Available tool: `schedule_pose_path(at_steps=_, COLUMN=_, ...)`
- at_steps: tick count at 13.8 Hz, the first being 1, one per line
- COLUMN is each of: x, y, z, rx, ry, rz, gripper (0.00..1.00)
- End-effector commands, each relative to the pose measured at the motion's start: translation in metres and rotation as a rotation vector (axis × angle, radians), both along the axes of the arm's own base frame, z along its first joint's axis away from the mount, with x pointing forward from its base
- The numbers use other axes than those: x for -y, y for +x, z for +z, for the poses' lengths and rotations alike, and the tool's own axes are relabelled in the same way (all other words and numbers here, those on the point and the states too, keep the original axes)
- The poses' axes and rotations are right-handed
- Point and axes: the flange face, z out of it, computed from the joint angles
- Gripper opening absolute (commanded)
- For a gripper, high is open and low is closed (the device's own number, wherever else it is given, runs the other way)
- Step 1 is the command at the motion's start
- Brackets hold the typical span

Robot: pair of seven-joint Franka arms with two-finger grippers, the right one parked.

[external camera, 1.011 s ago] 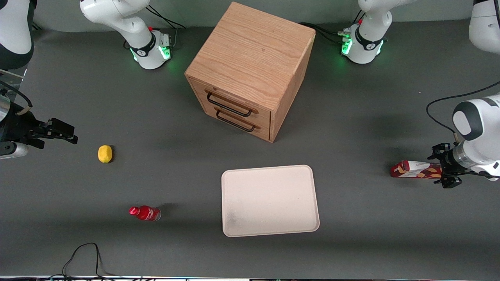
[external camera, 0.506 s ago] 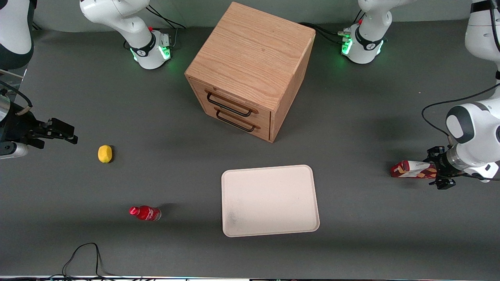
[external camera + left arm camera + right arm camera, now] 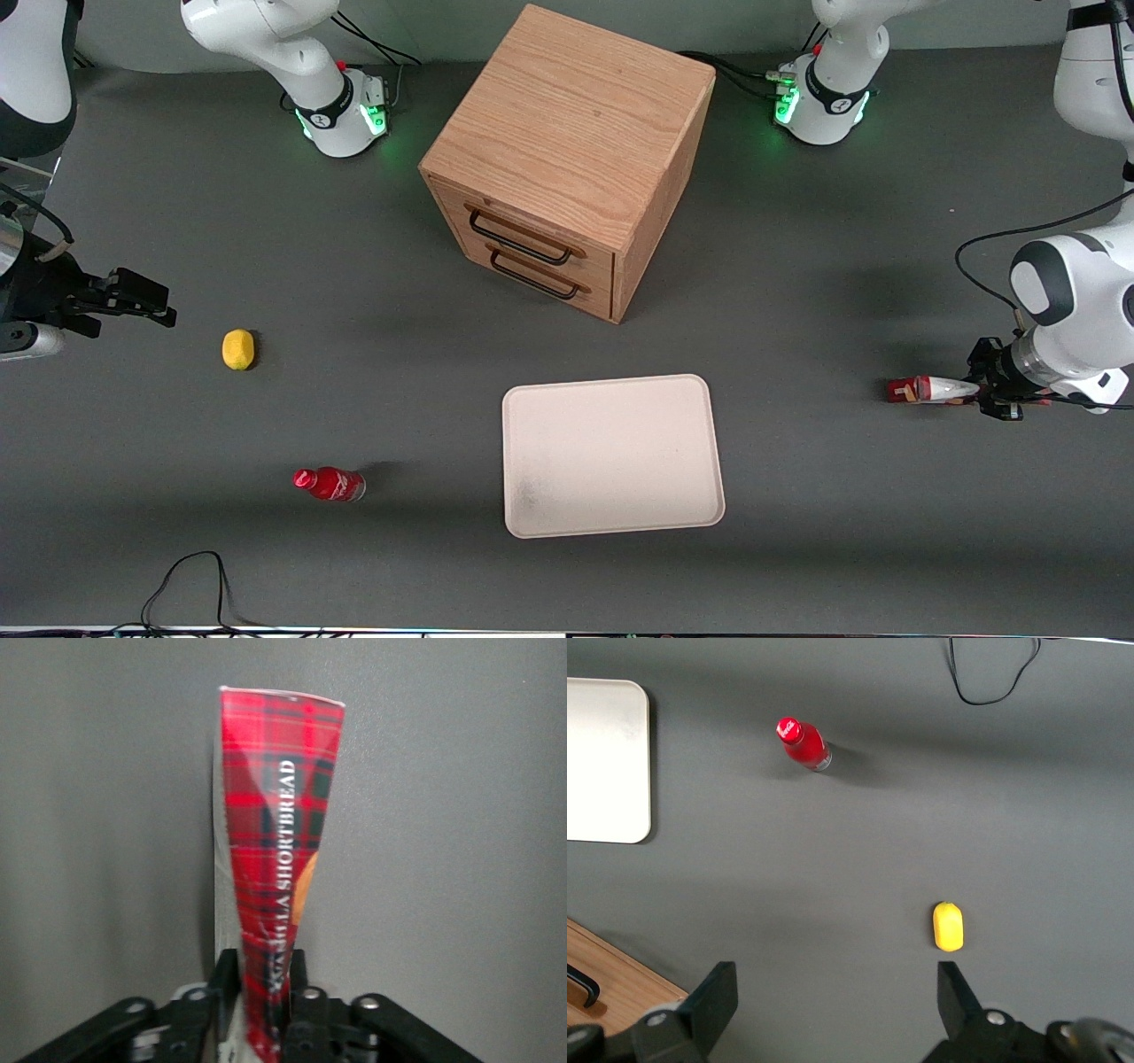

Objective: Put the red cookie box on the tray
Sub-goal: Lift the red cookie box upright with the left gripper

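Note:
The red cookie box point(image 3: 930, 389) lies near the working arm's end of the table, well off to the side of the tray point(image 3: 611, 455). It now looks narrower in the front view. My left gripper point(image 3: 990, 395) is shut on one end of the box. In the left wrist view the red tartan box point(image 3: 279, 859) stretches away from my gripper point(image 3: 264, 988), pinched between both black fingers, with grey table beneath. The cream-white tray lies flat nearer the front camera than the wooden drawer cabinet, with nothing on it.
A wooden two-drawer cabinet point(image 3: 567, 159) stands mid-table, farther from the front camera than the tray. A small red bottle point(image 3: 330, 484) and a yellow lemon point(image 3: 237, 349) lie toward the parked arm's end. A black cable point(image 3: 190, 580) loops at the table's near edge.
The box has gone from lying between my open fingers to being pinched between them. My wrist has shifted a little down.

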Motion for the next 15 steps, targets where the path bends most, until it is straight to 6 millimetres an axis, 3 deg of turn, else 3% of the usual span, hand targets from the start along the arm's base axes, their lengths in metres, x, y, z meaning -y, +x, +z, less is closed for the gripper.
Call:
schedule_pose_path(at_steps=1, x=-0.001, y=-0.003, z=0.003, rx=0.001, ry=0.009, rz=0.000, gripper=0.00)
schedule_pose_path(at_steps=3, x=-0.002, y=0.001, z=0.013, rx=0.014, ry=0.013, rz=0.005, gripper=0.00)
schedule_pose_path(at_steps=5, x=-0.004, y=0.006, z=0.039, rx=-0.006, ry=0.014, rz=0.006, gripper=0.00)
schedule_pose_path(at_steps=9, x=-0.008, y=0.020, z=0.126, rx=-0.053, ry=0.016, rz=0.011, gripper=0.00)
schedule_pose_path(at_steps=15, x=-0.012, y=0.019, z=0.262, rx=-0.062, ry=0.015, rz=0.031, gripper=0.00)
